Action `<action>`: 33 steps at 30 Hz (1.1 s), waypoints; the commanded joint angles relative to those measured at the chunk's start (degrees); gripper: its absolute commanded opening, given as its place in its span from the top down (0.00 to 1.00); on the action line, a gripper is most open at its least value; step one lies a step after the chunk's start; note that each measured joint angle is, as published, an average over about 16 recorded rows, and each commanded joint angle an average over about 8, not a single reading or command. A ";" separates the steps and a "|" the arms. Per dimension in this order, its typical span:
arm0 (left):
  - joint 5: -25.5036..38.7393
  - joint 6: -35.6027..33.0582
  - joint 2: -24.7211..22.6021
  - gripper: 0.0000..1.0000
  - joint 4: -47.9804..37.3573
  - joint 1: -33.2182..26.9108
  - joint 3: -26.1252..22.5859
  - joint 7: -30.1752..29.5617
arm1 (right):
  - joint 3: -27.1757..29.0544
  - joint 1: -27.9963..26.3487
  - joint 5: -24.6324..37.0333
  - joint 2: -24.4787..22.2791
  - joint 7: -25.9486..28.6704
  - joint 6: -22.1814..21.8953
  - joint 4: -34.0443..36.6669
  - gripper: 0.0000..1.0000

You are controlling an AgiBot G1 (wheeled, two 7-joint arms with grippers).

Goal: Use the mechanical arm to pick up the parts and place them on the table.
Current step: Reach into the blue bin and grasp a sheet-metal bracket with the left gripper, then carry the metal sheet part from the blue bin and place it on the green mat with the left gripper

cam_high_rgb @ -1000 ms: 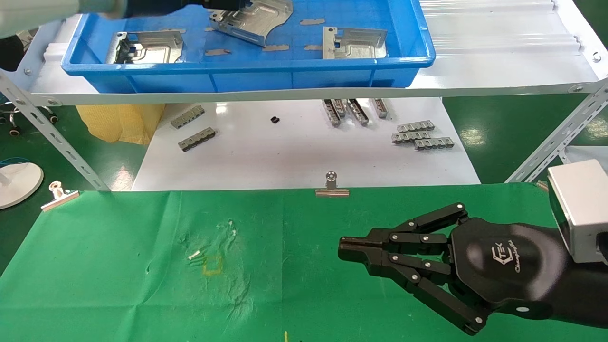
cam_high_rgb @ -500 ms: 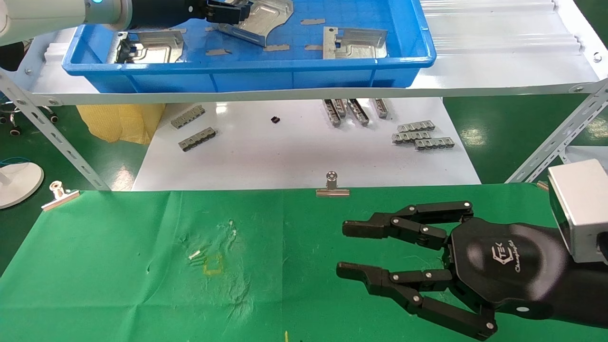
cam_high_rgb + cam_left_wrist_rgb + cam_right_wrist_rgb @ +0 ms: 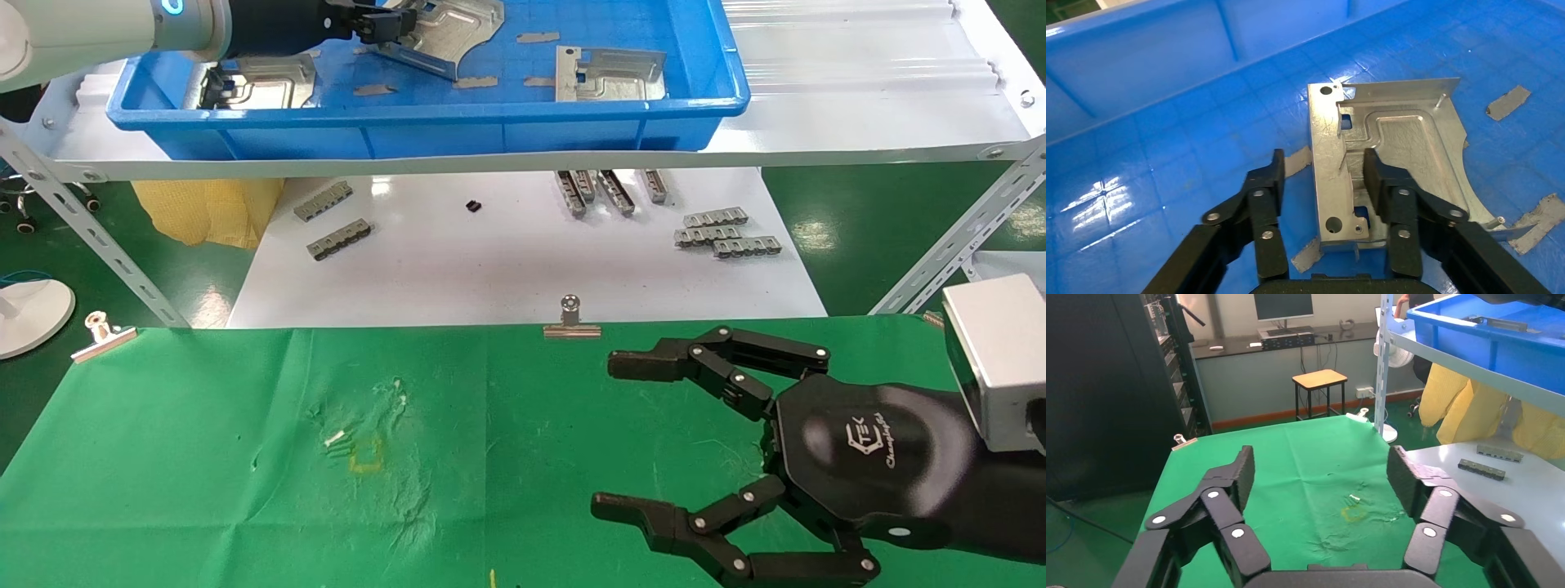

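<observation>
Counting 3 parts, all in the blue bin (image 3: 425, 122) on the white shelf (image 3: 858, 98) beyond the table's far edge: left part (image 3: 260, 80), middle part (image 3: 445, 33), right part (image 3: 609, 73). None on the table (image 3: 204, 457).

Left tool (image 3: 384, 20) is inside the bin at the middle part. Left wrist view: tool (image 3: 1321, 177) open, fingers (image 3: 1269, 184) straddling that part's (image 3: 1389, 159) folded flange, one finger on the bin floor, the other over the plate face. Not clamped; can't tell if the pads touch metal.

Right tool (image 3: 609, 441) hovers over the table near its right edge, fingers spread wide, holding nothing. Right wrist view agrees: tool (image 3: 1321, 471) open, green cloth visible between the fingers.

5 thin grey strips (image 3: 538, 37) visible stuck to the bin floor in the head view.

White board (image 3: 507, 261) below the shelf: 9 toothed bars (image 3: 337, 239) – 2 on the left, 4 in the middle, 3 on the right – plus 1 small black piece (image 3: 472, 207).

2 full binder clips on the table's far edge: one mid-edge (image 3: 571, 320), one by the far-left corner (image 3: 101, 335).
</observation>
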State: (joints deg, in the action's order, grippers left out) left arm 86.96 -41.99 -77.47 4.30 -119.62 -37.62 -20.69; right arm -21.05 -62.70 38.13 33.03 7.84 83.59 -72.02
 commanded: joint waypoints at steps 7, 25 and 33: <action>0.40 1.19 -0.11 1.00 1.08 0.57 -0.92 -1.66 | 0.00 0.00 0.00 0.00 0.00 0.00 0.00 0.00; -7.44 -9.45 6.56 1.00 7.50 0.56 3.03 7.51 | -0.01 0.00 -0.01 0.00 0.00 0.00 0.00 0.00; -15.54 -27.46 15.13 1.00 10.76 3.63 7.75 19.46 | -0.01 0.00 -0.01 0.00 -0.01 0.00 0.00 0.00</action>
State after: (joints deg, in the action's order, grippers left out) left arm 71.64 -70.43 -62.26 14.95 -115.80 -30.11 -0.89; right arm -21.07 -62.70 38.12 33.03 7.84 83.58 -72.02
